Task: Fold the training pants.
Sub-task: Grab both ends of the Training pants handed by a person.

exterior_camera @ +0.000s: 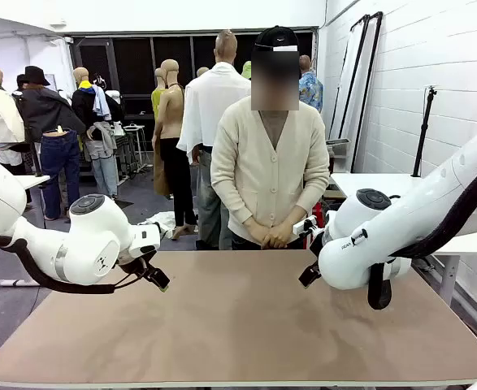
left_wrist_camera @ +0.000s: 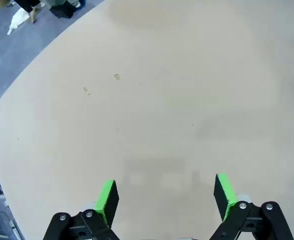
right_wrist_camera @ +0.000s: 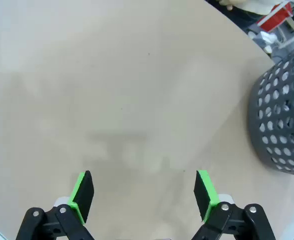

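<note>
This was a robot lab: white robot arms [exterior_camera: 84,244] flanked a brown table [exterior_camera: 238,333], and a white block wall [exterior_camera: 401,89] and black stand [exterior_camera: 422,134] stood behind its right end.

The front view looks from the robot's side across the table [exterior_camera: 238,333], facing the person [exterior_camera: 269,162] who stands at its far edge, centre frame. The left wrist view looks steeply down from close above the tabletop, with the left gripper [left_wrist_camera: 164,195] rising from the bottom edge and floor [left_wrist_camera: 11,55] in the upper left corner. The right wrist view looks down likewise over the right gripper [right_wrist_camera: 142,192], with a perforated basket [right_wrist_camera: 282,125] at the right edge. All 3 views share the tabletop.
</note>
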